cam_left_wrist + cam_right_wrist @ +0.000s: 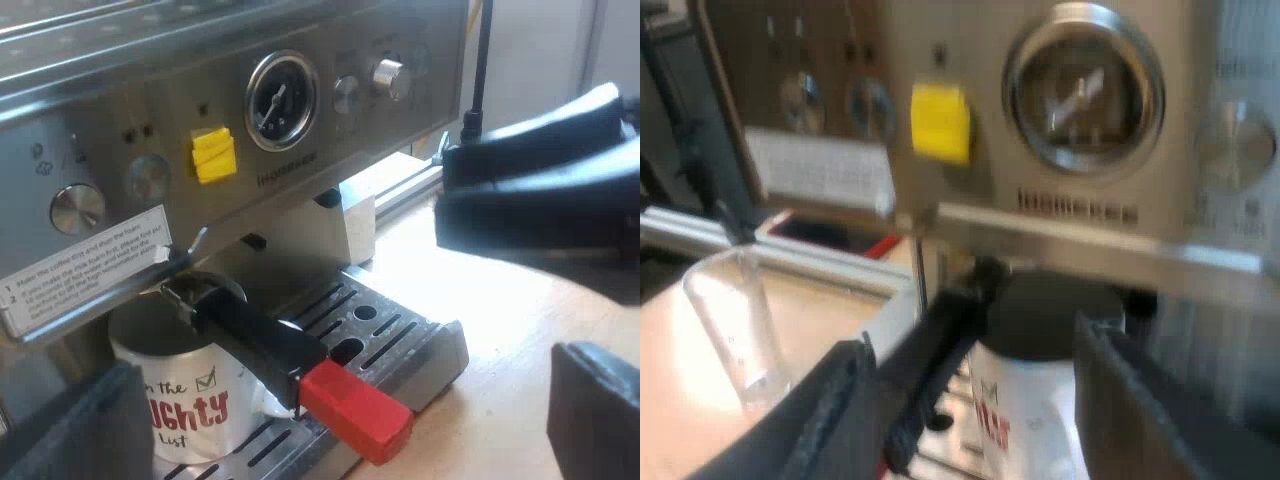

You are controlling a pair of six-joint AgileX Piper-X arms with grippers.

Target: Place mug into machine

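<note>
Mug (190, 400) stands on drip tray (432, 345), back from its front edge, under holder (255, 340) — placement looks done. Left gripper (345, 400), right gripper (970, 340) both spread, holding nothing — only pull-back left.

White mug (190, 405) with red and black lettering, upright on the slotted drip tray (400, 335) of the steel espresso machine (160, 90), directly beneath the locked-in holder (205, 293), red-tipped dark handle (262, 345) crossing above its rim, round pressure gauge (282, 100) higher up
</note>
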